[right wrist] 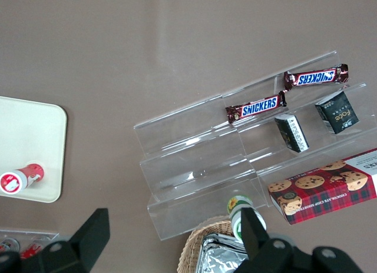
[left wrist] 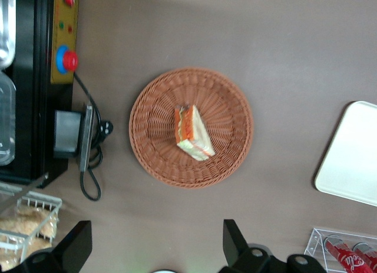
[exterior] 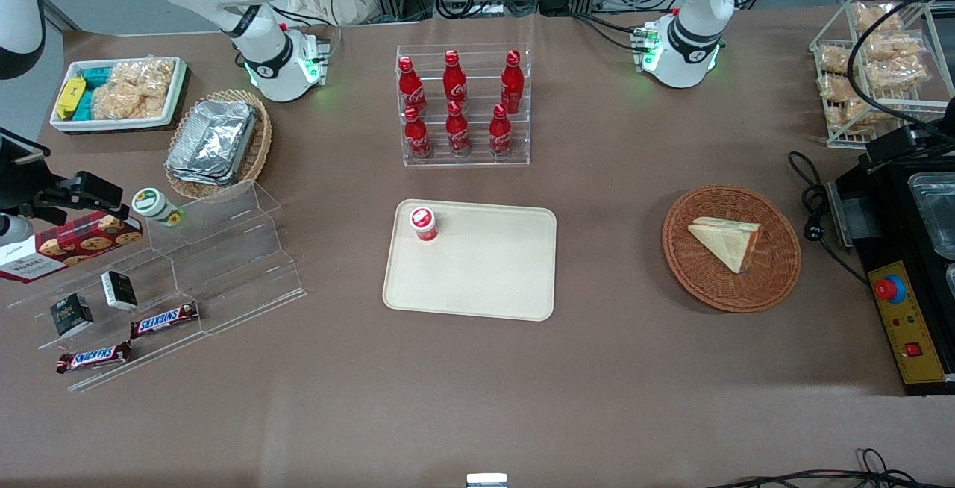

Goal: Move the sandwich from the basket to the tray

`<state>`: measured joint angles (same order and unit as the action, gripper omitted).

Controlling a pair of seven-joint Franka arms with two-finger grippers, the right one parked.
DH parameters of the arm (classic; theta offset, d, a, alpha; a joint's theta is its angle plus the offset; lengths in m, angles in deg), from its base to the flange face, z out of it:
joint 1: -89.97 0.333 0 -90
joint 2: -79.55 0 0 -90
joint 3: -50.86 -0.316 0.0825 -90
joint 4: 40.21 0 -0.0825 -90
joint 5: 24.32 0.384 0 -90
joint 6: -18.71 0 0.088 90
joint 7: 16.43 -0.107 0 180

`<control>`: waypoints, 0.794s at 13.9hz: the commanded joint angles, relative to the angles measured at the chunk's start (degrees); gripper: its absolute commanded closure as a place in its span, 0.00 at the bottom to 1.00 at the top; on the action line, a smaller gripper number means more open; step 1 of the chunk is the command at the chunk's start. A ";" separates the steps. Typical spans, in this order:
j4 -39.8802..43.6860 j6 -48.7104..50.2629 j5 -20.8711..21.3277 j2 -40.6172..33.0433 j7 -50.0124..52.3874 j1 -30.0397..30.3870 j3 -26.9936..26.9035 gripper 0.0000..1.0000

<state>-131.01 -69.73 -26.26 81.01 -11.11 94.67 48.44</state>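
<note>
Gripper of the working arm high over bare brown table, fingers spread wide, nothing between them. Below it in the wrist view, basket, round, reddish-brown wicker, flat on the tabletop. Inside, near the middle, sandwich, one wrapped wedge of pale bread with an orange-red filling edge, lying alone on the weave. Same pair in the front view: basket toward the working arm's end of the table, sandwich resting in it. Well apart from the basket, near table centre, tray, cream-beige, low-rimmed; on one corner of it a small red-capped bottle, otherwise bare. Farther from the front camera than the tray, clear tiered rack with six red cola bottles in two rows. At the working arm's edge, white wire rack stacked with bagged golden snacks. Toward the parked arm's end, tan oval basket holding stacked foil containers, and white bin of bagged snacks.
</note>
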 commanded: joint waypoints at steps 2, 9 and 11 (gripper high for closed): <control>-7.00 -5.59 0.63 0.73 5.30 1.28 0.48 0.00; -22.30 -24.83 -0.51 5.73 13.23 1.28 0.57 0.00; -26.25 -32.02 -2.43 8.28 13.32 1.27 0.57 0.00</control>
<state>-154.11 -96.44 -27.11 87.75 1.19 95.52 48.55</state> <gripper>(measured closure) 0.000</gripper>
